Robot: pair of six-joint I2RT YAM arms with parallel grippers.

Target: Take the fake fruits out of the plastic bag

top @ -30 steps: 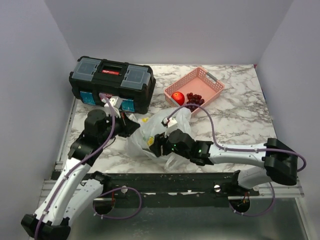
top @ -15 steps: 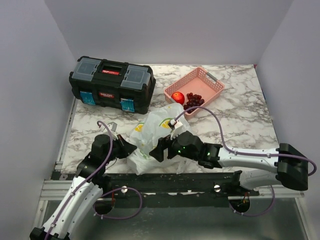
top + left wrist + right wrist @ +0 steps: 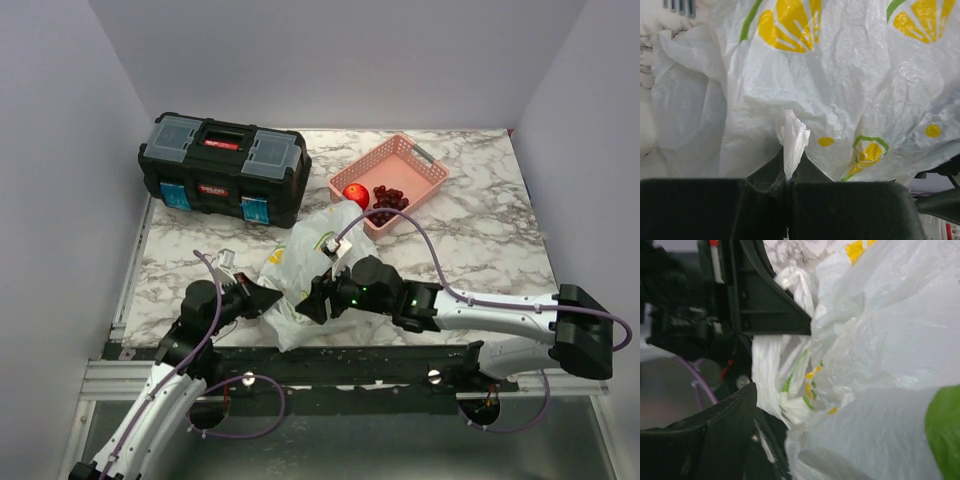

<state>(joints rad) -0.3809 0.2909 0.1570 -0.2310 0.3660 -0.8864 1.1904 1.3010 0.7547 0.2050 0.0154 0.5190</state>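
Pinching a fold of the plastic bag (image 3: pixel 840 90) just ahead, left gripper (image 3: pixel 788 172) clamped; right gripper (image 3: pixel 315 300) against it, grip unclear.

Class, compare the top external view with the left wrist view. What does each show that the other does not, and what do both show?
Only the top external view shows the black plastic toolbox and the pink slotted basket, which holds a glossy red apple and dark red grapes. Only the left wrist view shows that the left gripper is shut on a pinched fold of the crinkly white plastic bag. Both views show that bag with its yellow-green printed marks.
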